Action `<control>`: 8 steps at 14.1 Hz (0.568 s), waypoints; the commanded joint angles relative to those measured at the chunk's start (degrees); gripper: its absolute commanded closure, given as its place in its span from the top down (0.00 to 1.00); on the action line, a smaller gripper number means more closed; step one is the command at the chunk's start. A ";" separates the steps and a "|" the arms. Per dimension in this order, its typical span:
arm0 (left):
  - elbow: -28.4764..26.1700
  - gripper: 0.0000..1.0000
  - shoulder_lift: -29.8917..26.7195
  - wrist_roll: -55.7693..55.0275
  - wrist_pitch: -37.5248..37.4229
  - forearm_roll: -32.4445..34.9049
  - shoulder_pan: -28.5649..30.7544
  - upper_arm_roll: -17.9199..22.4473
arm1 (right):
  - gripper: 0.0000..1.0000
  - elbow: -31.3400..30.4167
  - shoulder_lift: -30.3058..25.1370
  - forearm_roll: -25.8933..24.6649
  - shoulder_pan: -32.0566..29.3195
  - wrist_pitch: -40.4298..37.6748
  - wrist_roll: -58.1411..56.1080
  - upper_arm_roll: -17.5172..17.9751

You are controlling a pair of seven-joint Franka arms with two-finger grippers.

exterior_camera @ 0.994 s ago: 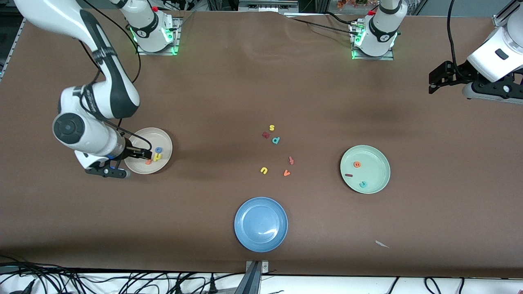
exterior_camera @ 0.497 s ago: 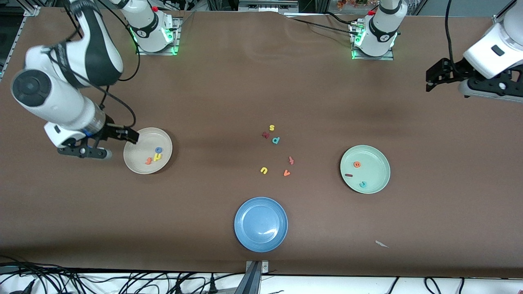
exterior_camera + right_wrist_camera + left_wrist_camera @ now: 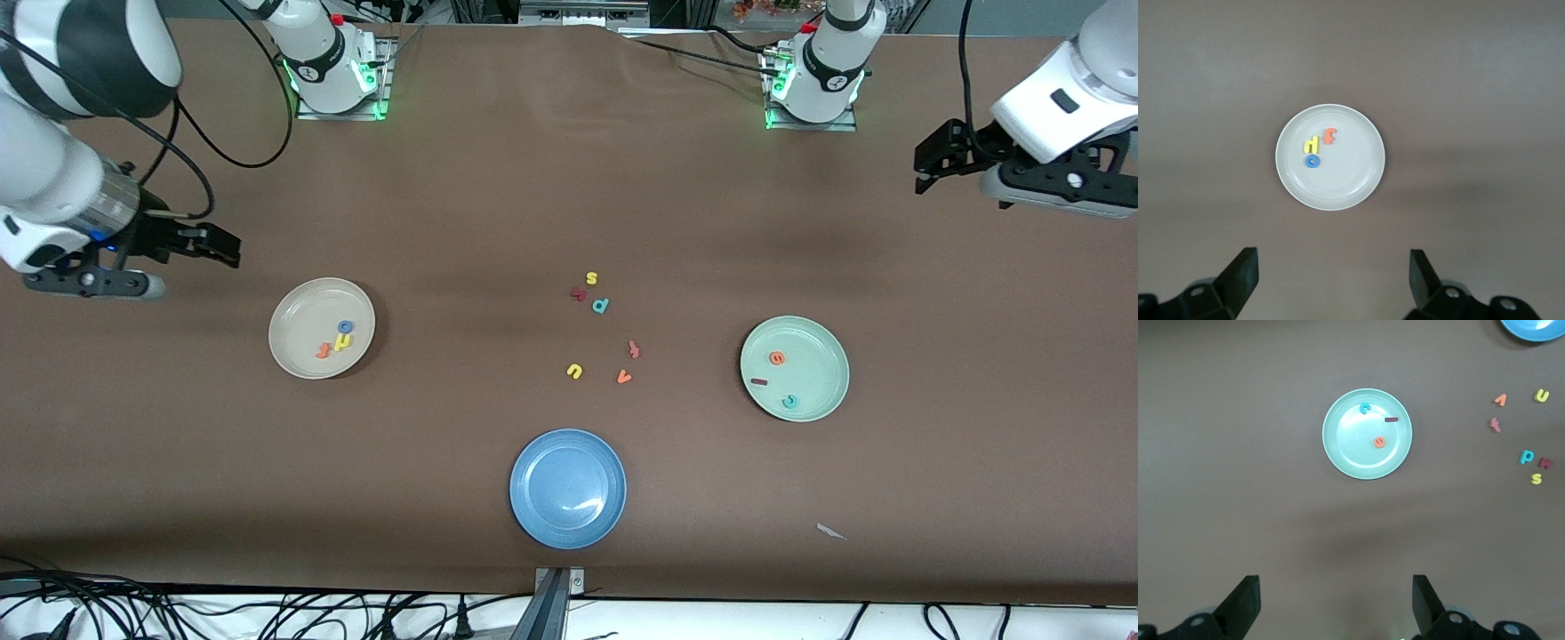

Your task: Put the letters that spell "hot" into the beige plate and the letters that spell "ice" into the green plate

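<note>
The blue plate (image 3: 568, 488) is sitting closest to the front camera, and everything else is lying farther from that camera than it. The beige plate (image 3: 321, 328) is resting farther from the camera than the blue plate, toward the right arm's end of the table. It is holding the yellow "h" (image 3: 343, 341), the blue "o" (image 3: 345, 327) and the orange "t" (image 3: 324, 350), all three lying close together. The green plate (image 3: 794, 368) is resting farther from the camera than the blue plate, toward the left arm's end. It is carrying the orange "e" (image 3: 777, 358), the dark red "i" (image 3: 758, 382) and the teal "c" (image 3: 789, 402), each lying apart from the others.

On the bare table, farther from the camera than the blue plate and between the two other plates, loose letters are lying scattered: a yellow "s" (image 3: 591, 278), a dark red letter (image 3: 578, 293), a teal "p" (image 3: 601, 306), a reddish letter (image 3: 634, 348), a yellow "u" (image 3: 574, 371) and an orange "v" (image 3: 624, 377).

The right gripper (image 3: 218, 246) is hanging in the air over the table near the beige plate, with its fingers spread wide and nothing between them. The left gripper (image 3: 933, 164) is hanging over the table at the left arm's end, well apart from the green plate, its fingers (image 3: 1243, 607) also spread and gripping nothing.
</note>
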 commanded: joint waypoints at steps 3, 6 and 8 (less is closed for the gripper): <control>2.93 1.00 2.60 -0.12 -0.36 -5.26 4.09 0.24 | 1.00 2.47 -1.35 1.08 1.76 -4.29 -1.42 -2.20; 2.85 1.00 2.60 -0.03 -0.36 -5.53 5.67 0.24 | 1.00 4.68 -0.73 1.43 2.83 -6.41 -1.77 -3.70; 2.85 1.00 3.73 -0.29 -0.27 -5.18 5.07 0.33 | 1.00 5.90 -0.03 1.52 2.83 -6.59 -1.69 -3.79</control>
